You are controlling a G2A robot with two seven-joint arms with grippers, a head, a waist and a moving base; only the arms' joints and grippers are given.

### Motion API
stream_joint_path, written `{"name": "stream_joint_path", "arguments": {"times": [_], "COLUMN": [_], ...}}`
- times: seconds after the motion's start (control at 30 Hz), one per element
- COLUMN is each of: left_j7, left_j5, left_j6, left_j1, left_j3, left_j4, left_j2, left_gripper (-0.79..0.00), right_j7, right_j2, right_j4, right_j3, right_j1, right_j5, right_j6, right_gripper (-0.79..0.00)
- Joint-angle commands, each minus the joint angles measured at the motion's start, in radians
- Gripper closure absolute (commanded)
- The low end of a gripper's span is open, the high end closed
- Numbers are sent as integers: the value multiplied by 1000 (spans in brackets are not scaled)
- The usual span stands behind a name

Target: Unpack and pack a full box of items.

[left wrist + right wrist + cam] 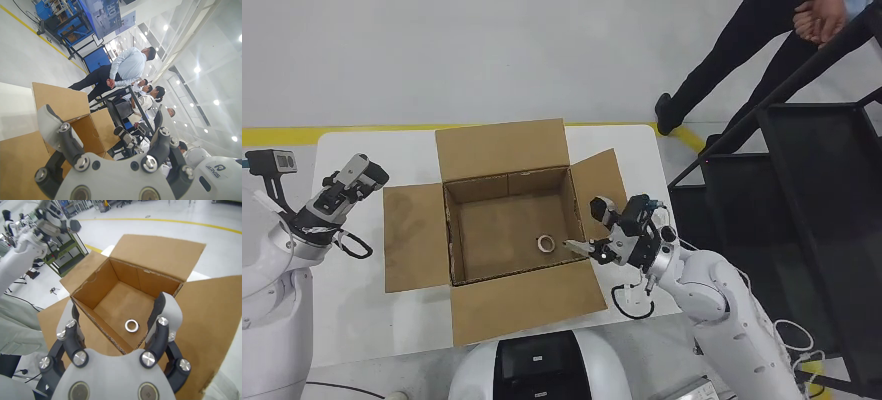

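Top view puts the right hand (585,228) over the right flap (599,180) of the open box (507,187), just beside its right wall, fingers spread wide and holding nothing. The one thing we see inside is a small white ring (545,243). It lies flat on the box floor with its hole facing up, close to the right wall and toward the near side. That puts it down and to the left of the right hand. Being round, it offers no long axis, so we judge that the reach must drop straight past the wall. The left hand (367,172), also open and empty, hangs beyond the left flap (414,238), well apart from the ring, so the right arm is nearer. The box sits on a white tabletop (352,300), and a black rack (802,200) stands just to its right.
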State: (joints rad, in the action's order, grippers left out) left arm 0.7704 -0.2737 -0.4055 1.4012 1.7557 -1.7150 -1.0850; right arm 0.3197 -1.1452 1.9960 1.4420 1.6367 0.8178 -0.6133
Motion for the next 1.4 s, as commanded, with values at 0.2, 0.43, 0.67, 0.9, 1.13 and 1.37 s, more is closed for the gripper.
{"name": "stream_joint_path", "arguments": {"times": [0.2, 0.43, 0.67, 0.9, 1.13, 1.37], "left_j7": [0, 0, 0, 0, 0, 0], "left_j5": [0, 0, 0, 0, 0, 0], "left_j6": [0, 0, 0, 0, 0, 0], "left_j1": [0, 0, 0, 0, 0, 0], "left_j3": [0, 0, 0, 0, 0, 0], "left_j4": [0, 0, 0, 0, 0, 0], "left_j2": [0, 0, 0, 0, 0, 0], "left_gripper": [-785, -785, -785, -785, -785, -785], "right_j7": [-69, -118, -157, -180, -154, -154], "right_j2": [22, 25, 22, 16, 18, 18], "right_j4": [96, 47, -42, -175, -215, -215], "right_j3": [298, 443, 463, 413, 377, 377], "right_j1": [161, 290, 381, 388, 353, 353], "right_j5": [-29, 33, 176, 188, 245, 245], "right_j6": [-52, -39, -20, 25, 35, 35], "right_gripper": [-785, -785, -785, -785, -785, -785]}}
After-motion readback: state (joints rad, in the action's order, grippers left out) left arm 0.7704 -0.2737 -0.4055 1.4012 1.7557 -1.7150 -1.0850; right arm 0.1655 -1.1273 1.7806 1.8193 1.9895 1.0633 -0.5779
